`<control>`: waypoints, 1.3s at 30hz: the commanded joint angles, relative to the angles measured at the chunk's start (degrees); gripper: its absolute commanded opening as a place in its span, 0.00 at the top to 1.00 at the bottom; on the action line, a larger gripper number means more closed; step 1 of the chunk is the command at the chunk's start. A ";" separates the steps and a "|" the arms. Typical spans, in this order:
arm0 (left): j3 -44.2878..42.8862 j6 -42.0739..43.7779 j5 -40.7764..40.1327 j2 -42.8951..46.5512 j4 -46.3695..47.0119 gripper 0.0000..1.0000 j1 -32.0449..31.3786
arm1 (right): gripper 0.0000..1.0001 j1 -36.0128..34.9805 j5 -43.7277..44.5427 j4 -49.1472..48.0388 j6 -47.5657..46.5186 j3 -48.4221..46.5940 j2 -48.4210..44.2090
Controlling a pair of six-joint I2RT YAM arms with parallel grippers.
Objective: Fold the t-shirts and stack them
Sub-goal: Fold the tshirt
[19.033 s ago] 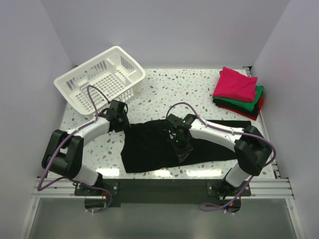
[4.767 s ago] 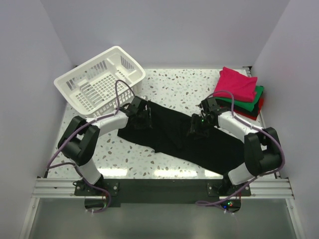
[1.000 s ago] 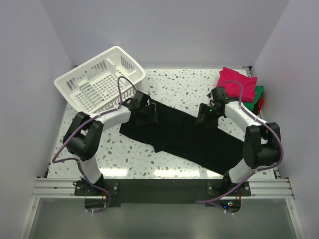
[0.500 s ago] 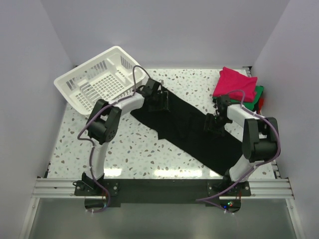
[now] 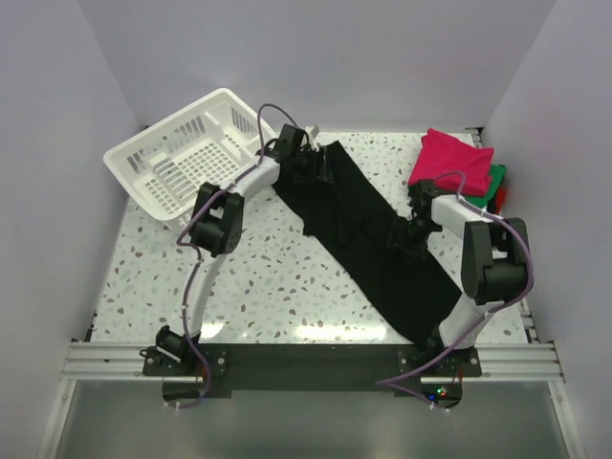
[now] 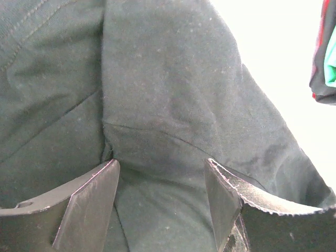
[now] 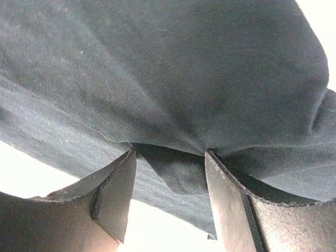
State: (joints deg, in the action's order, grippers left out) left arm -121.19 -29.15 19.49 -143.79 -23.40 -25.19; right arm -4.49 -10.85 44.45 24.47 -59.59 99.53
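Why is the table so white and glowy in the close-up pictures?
In both wrist views the bright table is overexposed beside the dark black t-shirt, so its speckles vanish; in the top view the light is even and the speckles show.

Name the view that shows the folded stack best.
Top external: the whole stack shows, pink shirt on top, at the table's far right. Left wrist catches only a green and red sliver at its edge; right wrist shows none.

black t-shirt [image 5: 368,234]: stretched diagonally | folded stack [image 5: 457,170]: far right, magenta top
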 commanded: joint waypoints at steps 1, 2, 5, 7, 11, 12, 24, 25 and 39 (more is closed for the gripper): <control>-0.19 7.08 -2.97 -5.19 -0.87 0.28 2.34 | 0.41 -1.31 0.91 4.68 1.37 -1.92 1.20; 0.07 7.09 -2.27 -4.23 0.10 0.28 2.34 | 0.41 -1.31 1.36 5.99 1.37 -2.80 0.68; 3.05 6.30 1.16 0.32 5.45 0.26 1.99 | 0.40 -1.22 3.81 10.11 -0.20 -8.59 -1.52; 5.51 5.77 2.66 3.06 8.80 0.25 1.64 | 0.40 -1.22 5.04 12.14 -1.44 -12.90 -2.40; 8.15 2.01 2.14 10.17 9.51 0.24 0.32 | 0.40 -1.22 6.98 14.09 -3.81 -13.89 -3.72; 9.81 0.51 0.48 11.15 8.21 0.24 0.14 | 0.40 -1.22 6.98 13.74 -4.08 -12.14 -3.81; 25.30 -10.49 2.75 12.84 10.39 0.24 -2.06 | 0.40 -1.22 8.13 5.21 -2.76 -2.28 1.72; 25.21 -10.75 3.10 11.44 10.48 0.24 -1.62 | 0.40 -1.22 8.04 5.30 -1.72 -2.20 2.42; 10.27 -7.24 4.41 -1.49 9.42 0.23 4.62 | 0.42 -13.52 2.33 1.87 14.27 2.02 2.78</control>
State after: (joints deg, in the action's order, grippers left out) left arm -109.19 -40.75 27.14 -139.48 -11.29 -24.05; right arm -15.00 -4.95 51.62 31.24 -60.69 102.17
